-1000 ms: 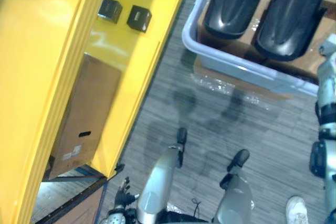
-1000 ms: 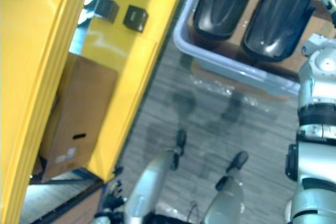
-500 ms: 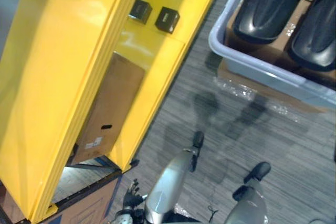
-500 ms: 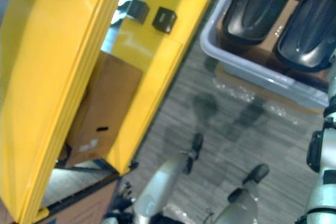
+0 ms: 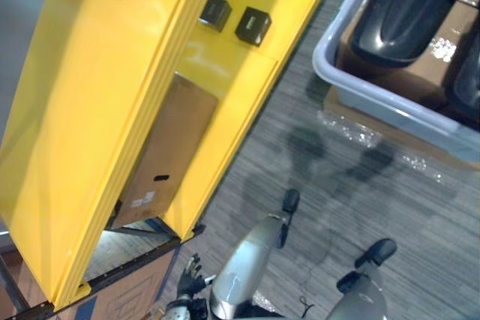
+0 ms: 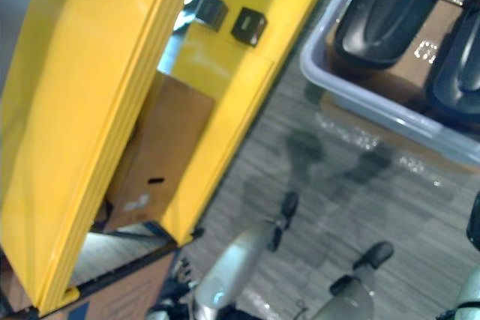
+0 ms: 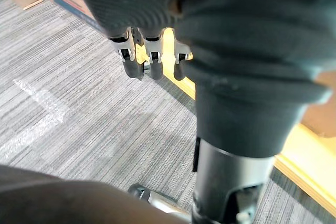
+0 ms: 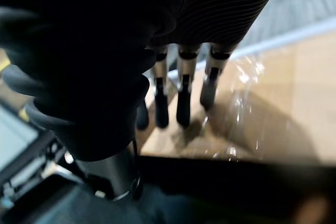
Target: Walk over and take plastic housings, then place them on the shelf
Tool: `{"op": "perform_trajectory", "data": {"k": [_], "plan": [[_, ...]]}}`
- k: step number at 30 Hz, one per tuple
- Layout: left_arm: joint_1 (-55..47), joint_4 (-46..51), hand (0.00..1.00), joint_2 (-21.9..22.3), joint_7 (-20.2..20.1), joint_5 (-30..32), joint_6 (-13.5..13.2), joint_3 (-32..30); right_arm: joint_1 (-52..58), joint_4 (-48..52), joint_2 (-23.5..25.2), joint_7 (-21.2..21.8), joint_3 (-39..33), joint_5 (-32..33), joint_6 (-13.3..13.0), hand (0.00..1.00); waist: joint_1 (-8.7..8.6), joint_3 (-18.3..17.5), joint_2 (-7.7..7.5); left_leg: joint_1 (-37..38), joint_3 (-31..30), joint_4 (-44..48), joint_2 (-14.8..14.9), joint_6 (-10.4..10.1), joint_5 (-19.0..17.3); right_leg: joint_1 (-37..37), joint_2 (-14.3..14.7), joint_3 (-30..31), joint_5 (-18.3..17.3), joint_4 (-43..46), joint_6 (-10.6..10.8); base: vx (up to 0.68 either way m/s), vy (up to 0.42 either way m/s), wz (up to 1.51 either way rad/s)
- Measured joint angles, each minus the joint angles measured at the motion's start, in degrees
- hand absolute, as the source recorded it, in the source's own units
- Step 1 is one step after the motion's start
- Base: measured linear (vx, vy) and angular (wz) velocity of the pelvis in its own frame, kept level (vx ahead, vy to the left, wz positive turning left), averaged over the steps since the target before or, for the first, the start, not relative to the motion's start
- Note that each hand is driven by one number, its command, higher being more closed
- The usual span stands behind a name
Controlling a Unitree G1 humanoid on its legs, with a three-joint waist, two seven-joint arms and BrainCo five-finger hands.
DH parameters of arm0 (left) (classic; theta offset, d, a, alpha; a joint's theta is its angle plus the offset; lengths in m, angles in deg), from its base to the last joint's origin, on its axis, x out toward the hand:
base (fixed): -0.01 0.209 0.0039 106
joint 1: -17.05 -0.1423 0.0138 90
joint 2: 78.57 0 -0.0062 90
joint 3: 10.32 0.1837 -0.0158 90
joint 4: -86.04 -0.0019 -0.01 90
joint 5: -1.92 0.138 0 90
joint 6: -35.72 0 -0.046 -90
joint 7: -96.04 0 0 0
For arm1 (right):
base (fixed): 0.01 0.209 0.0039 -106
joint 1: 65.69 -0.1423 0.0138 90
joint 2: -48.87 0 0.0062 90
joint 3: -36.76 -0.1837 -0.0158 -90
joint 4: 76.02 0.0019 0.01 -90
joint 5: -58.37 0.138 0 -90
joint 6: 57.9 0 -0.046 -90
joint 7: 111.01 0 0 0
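Two glossy black plastic housings [image 5: 409, 5] [image 6: 461, 65] lie side by side in a grey bin [image 5: 375, 103] on the floor at the upper right. The yellow shelf [image 5: 97, 110] runs down the left side. My left hand [image 5: 191, 279] hangs low beside the shelf's near corner; in the left wrist view its fingers [image 7: 152, 59] point straight down over the carpet, holding nothing. In the right wrist view my right hand [image 8: 181, 93] hangs with straight fingers above brown cardboard [image 8: 278, 114] covered in shiny film, beside a grey rim [image 8: 299, 32], touching nothing.
Small black boxes [image 5: 253, 26] [image 5: 214, 13] sit on the yellow shelf board. A brown cardboard box [image 5: 165, 155] stands on the same board. Grey carpet [image 5: 322, 177] lies open between shelf and bin. A dark shape [image 8: 236, 182] lies under the right hand.
The camera has turned: the shelf takes more of the picture and the bin has slid to the upper right. The right arm has left the right edge of the left eye view.
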Motion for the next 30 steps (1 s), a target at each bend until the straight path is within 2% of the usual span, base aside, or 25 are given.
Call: {"op": "perform_trajectory", "data": {"k": [6,10,12,13,16,18,20,22,23,24,28,30], "plan": [[0.0,0.1,0.0,-0.1,0.1,0.0,-0.2,0.0,-2.5,-1.0,0.1,9.2,5.6,-14.5,2.9,1.0,0.15,0.0,0.03,0.2,0.1,-0.1,0.4,-0.1,0.0,0.2,0.5,-0.1,-0.1,-0.2,-0.1,-0.03,-0.044,-0.02],[0.0,0.3,0.0,-0.1,0.2,0.1,-1.1,0.1,-2.5,-1.2,0.2,11.3,7.5,-22.6,4.8,1.0,0.63,0.0,0.01,1.0,0.1,-0.4,0.4,-0.1,0.0,1.0,0.5,-0.3,0.0,-0.4,-0.1,-0.02,-0.036,0.01],[-0.3,1.8,0.0,-0.4,0.7,0.9,-2.5,0.1,-3.2,-2.0,0.2,12.2,9.4,-28.1,5.6,1.0,1.04,0.0,-0.05,2.1,0.1,-1.2,0.5,-0.1,0.0,1.9,0.5,-0.6,0.0,-0.4,-0.3,-0.04,-0.039,-0.02],[-0.5,2.5,0.0,-0.6,0.9,1.2,-2.9,0.1,-3.3,-2.1,0.2,12.1,9.8,-28.4,5.6,1.0,1.02,0.0,-0.06,2.3,0.1,-1.2,0.5,-0.1,0.0,2.1,0.5,-0.7,-0.1,-0.4,-0.5,-0.03,-0.044,-0.01],[-1.3,6.8,0.0,-2.7,1.9,2.6,-3.5,0.1,-4.1,-3.3,0.2,9.9,9.7,-28.1,3.3,1.0,0.26,0.4,-0.62,2.7,-0.3,-1.3,0.6,-0.1,0.0,2.8,0.7,-1.2,-0.3,-0.4,-0.7,-0.03,-0.04,0.06],[-2.7,14.0,0.0,-4.3,1.8,2.4,-3.6,-0.7,-4.0,-4.4,0.2,8.8,9.5,-27.9,1.8,1.0,-0.47,0.9,-1.2,3.6,-0.8,-1.4,0.6,-0.1,0.0,3.9,0.8,-2.3,-0.3,-0.3,-0.8,-0.02,-0.032,0.1],[-2.6,23.9,0.0,-4.8,1.6,2.6,-4.0,-1.4,-3.7,-5.0,0.4,6.5,8.6,-26.3,-0.7,1.0,-1.03,1.6,-2.2,5.2,-0.8,-1.8,0.6,-0.1,0.0,5.3,0.8,-2.6,-0.4,-0.3,-0.9,-0.04,-0.026,0.01],[-2.4,33.7,0.0,-4.9,0.3,2.6,-4.3,-3.1,-3.0,-4.9,1.6,3.1,6.0,-23.6,-3.3,1.0,-2.57,3.0,-4.28,7.0,-0.8,-2.3,0.8,-0.1,0.0,7.0,0.8,-3.5,-0.6,-0.3,-1.3,-0.05,-0.026,0.0],[-2.4,35.6,0.0,-5.0,-0.3,2.6,-4.2,-3.3,-2.6,-4.9,1.8,2.3,5.2,-22.7,-3.8,1.0,-2.77,3.4,-4.82,7.5,-0.8,-2.6,0.8,-0.2,0.1,7.3,0.9,-3.5,-0.6,-0.2,-1.3,-0.05,-0.032,-0.02],[-2.5,38.8,0.0,-5.2,-1.7,2.6,-3.7,-3.7,-1.8,-5.0,2.3,0.7,3.3,-21.1,-4.8,1.0,-3.22,4.1,-5.88,8.5,-0.7,-3.2,1.0,-0.3,0.2,7.9,0.9,-3.6,-0.7,-0.2,-1.4,-0.03,-0.027,-0.04],[-2.6,48.4,0.0,-7.6,-5.7,2.6,-1.8,-4.8,0.7,-4.9,3.8,-3.3,-0.8,-18.6,-7.2,1.0,-4.02,5.5,-8.11,10.0,-0.7,-3.7,2.0,-0.6,0.3,9.1,1.8,-3.7,-0.6,-0.2,-1.5,-0.03,-0.044,-0.05],[-2.9,54.7,0.0,-9.3,-8.0,2.6,0.8,-6.1,2.4,-2.2,6.2,-5.7,-2.8,-16.9,-7.7,1.0,-5.11,5.4,-9.2,11.6,-0.7,-4.0,2.6,-0.6,0.4,10.5,2.3,-3.7,-0.5,-0.2,-1.6,-0.02,-0.049,-0.06]]}}
